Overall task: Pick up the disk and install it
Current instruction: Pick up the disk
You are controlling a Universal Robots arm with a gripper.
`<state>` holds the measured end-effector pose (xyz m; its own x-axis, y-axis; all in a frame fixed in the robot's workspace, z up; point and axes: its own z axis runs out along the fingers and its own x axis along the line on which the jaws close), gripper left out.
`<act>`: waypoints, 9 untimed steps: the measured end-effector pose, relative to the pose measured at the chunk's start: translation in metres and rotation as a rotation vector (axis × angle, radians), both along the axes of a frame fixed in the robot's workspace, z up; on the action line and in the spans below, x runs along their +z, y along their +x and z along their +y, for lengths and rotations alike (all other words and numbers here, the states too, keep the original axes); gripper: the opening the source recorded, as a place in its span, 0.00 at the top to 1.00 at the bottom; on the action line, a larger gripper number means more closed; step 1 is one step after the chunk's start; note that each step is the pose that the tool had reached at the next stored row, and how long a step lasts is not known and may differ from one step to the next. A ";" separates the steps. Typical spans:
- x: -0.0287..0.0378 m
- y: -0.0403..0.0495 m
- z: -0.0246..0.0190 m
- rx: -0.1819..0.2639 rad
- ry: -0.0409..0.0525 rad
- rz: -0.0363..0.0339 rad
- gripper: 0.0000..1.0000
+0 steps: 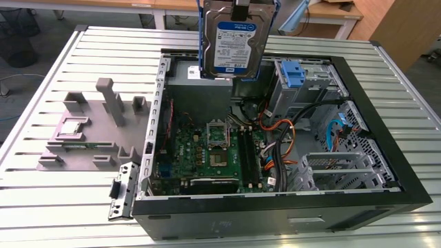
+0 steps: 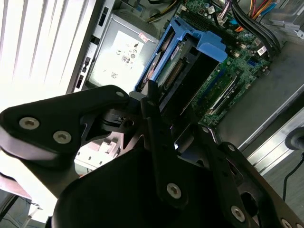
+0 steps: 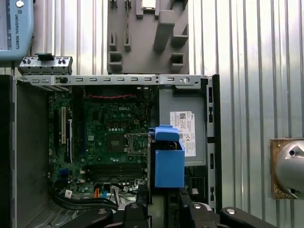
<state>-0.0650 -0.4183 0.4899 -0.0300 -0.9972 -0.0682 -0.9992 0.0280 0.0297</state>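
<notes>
The disk [image 1: 234, 44], a silver drive with a white-and-blue label in a blue carrier, hangs upright in the air above the back of the open computer case [image 1: 386, 155]. My gripper [image 1: 242, 6] is shut on its upper end. In the second wrist view the black fingers [image 2: 156, 123] clamp the disk [image 2: 190, 52] edge-on, with the motherboard below it. The first wrist view looks straight down past the gripper [image 3: 164, 209] along the disk's blue carrier [image 3: 168, 161], which hovers over the case beside the grey power supply [image 3: 183, 102].
Inside the case lie the motherboard [image 1: 214, 150], bundled cables [image 1: 289, 129] and a drive cage holding a bare blue bracket [image 1: 293, 75]. A grey fixture block [image 1: 90, 129] stands on the slatted table [image 1: 69, 222] at the exterior view's left. A loose metal bracket [image 1: 121, 191] leans at the case's corner.
</notes>
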 end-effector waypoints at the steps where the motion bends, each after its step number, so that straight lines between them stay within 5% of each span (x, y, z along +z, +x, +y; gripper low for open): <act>1: 0.0000 0.0001 -0.0001 0.000 0.0000 0.0000 0.65; 9: 0.0000 0.0003 -0.0028 0.000 0.0000 0.0000 0.65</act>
<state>-0.0647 -0.4212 0.4900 -0.0299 -0.9972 -0.0681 -0.9992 0.0279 0.0296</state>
